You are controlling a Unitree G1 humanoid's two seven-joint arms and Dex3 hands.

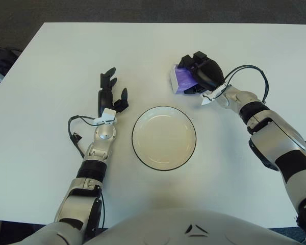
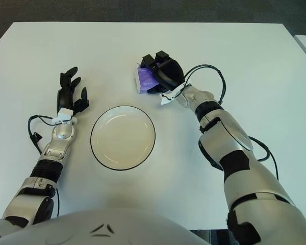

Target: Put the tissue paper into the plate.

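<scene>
Left eye view: right robot hand (image 1: 198, 74) grips tissue pack (image 1: 180, 79).

Path from packet to plate: bare white table top (image 1: 219, 153) is seen between the purple tissue packet (image 1: 181, 79) and the round white black-rimmed plate (image 1: 164, 137).
Plate interior: nothing is held in it.
Left flank: the black left hand (image 1: 111, 94) is placed just beside the plate's left rim.

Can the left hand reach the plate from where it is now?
Probably yes. The left hand, fingers open and holding nothing, shows just left of the plate, with only bare table between them.
</scene>
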